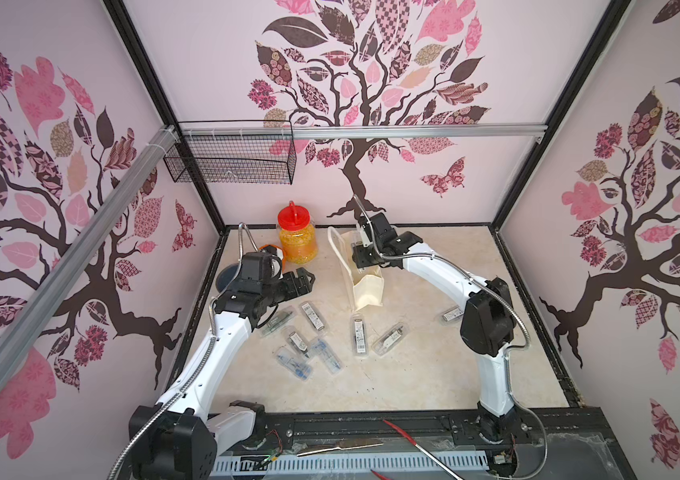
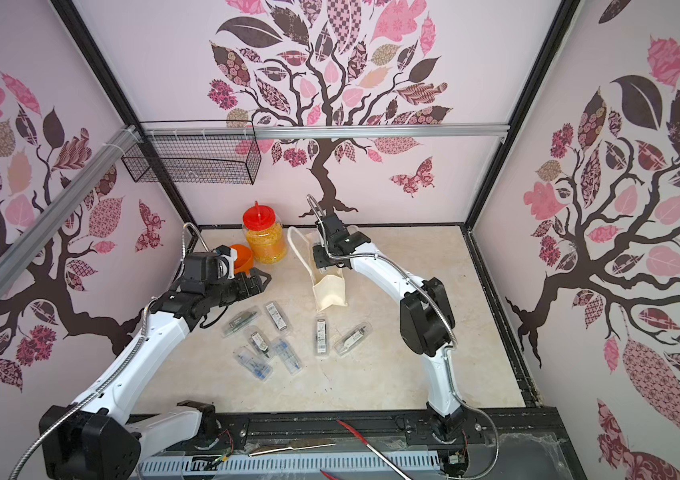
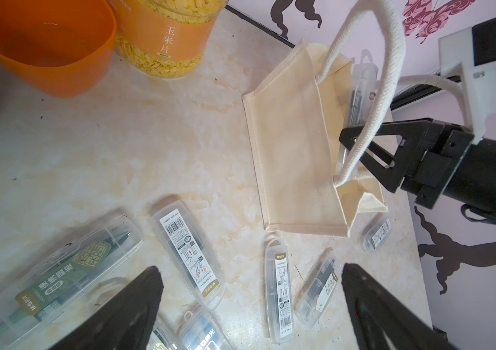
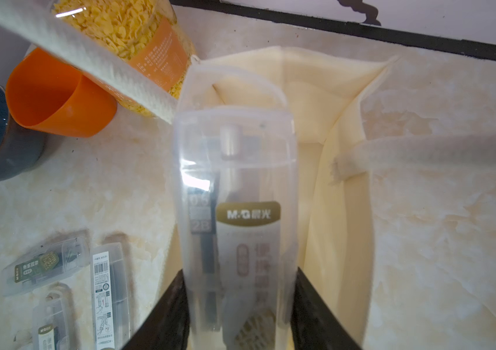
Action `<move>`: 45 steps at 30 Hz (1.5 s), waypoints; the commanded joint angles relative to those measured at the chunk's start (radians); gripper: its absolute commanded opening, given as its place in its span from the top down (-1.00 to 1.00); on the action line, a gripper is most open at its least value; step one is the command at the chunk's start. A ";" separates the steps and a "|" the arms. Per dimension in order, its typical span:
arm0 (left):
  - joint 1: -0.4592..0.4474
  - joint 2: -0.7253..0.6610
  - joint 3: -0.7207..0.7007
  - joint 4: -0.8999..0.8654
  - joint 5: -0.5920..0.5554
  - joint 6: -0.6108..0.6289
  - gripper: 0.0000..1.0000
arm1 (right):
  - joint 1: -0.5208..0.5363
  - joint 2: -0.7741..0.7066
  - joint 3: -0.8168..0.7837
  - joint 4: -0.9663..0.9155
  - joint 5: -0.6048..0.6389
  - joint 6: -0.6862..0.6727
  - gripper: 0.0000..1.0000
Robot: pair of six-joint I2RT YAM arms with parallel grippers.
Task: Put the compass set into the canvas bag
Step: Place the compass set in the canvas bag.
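In both top views the right arm arches forward from its base and bends down at the wrist, with the right gripper (image 1: pixel 359 254) (image 2: pixel 321 258) at the mouth of the small cream cloth canvas bag (image 1: pixel 368 291) (image 2: pixel 331 293), which stands upright mid-table. The left arm reaches in low, its left gripper (image 1: pixel 303 279) (image 2: pixel 260 281) spread wide and holding nothing, near a clear jar of yellow flakes with a red lid (image 1: pixel 296 243). Clear plastic cases (image 1: pixel 314 316) lie scattered on the beige marbled tabletop (image 1: pixel 433 374). From the left wrist, the right gripper (image 3: pixel 352 148) is seen pinching a clear plastic compass set (image 3: pixel 361 91) by one end at the bag's (image 3: pixel 289 151) open top, a rope handle crossing one finger. The jar's (image 3: pixel 164 39) orange label reads "玉米片", and an orange plastic cup (image 3: pixel 37 45) stands beside it. From the right wrist, the jaws press both sides of the compass set (image 4: pixel 234 181), which points into the bag's (image 4: pixel 340 212) opening. How deep it reaches cannot be told. Its gold label reads "M&G", and "2B" shows on a dark insert.
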 commanded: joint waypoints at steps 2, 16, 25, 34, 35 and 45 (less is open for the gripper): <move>-0.003 -0.014 -0.031 -0.001 -0.014 0.016 -0.93 | 0.003 0.048 0.028 -0.047 0.016 -0.005 0.21; -0.004 -0.016 -0.037 -0.011 -0.029 0.015 -0.92 | 0.010 0.142 0.101 -0.147 0.010 0.018 0.17; -0.004 -0.025 -0.035 -0.018 -0.034 0.018 -0.93 | 0.011 0.135 0.105 -0.172 0.026 0.021 0.02; -0.004 -0.033 -0.035 -0.021 -0.035 0.016 -0.92 | 0.013 0.083 0.148 -0.195 0.002 0.020 -0.28; -0.005 -0.033 -0.033 -0.023 -0.036 0.016 -0.92 | 0.012 0.075 0.150 -0.191 -0.008 0.019 -0.29; -0.004 -0.044 -0.007 -0.035 -0.042 0.021 -0.92 | 0.012 -0.039 0.213 -0.212 0.000 0.006 -0.35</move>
